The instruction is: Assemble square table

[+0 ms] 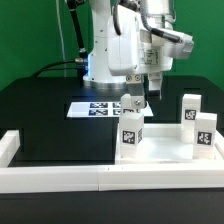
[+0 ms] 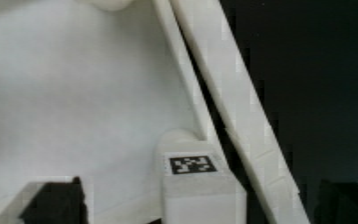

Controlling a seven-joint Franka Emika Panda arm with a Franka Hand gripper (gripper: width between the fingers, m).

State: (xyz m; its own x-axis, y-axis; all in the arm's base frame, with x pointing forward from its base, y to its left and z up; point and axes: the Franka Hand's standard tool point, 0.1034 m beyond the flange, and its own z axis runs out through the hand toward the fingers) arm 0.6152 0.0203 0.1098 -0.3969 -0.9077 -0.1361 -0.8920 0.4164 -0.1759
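Observation:
The square table's white slab (image 1: 165,150) lies flat by the front wall on the exterior view's right. Several white tagged legs stand on or by it: one at the front (image 1: 130,136), one behind it (image 1: 133,103), two on the right (image 1: 190,107) (image 1: 205,130). My gripper (image 1: 153,95) hangs open above the slab's far side, just to the right of the rear leg. In the wrist view the slab (image 2: 69,90) fills most of the picture. A tagged leg (image 2: 194,170) runs down between my wide-apart dark fingers (image 2: 51,203), gripper (image 2: 185,212) open; I cannot tell whether it touches the leg.
A long low white border wall (image 1: 110,182) runs along the table's front, with a short return on the exterior view's left (image 1: 10,148). The marker board (image 1: 95,108) lies flat on the black table behind the legs. The robot's white base (image 1: 105,55) stands at the back.

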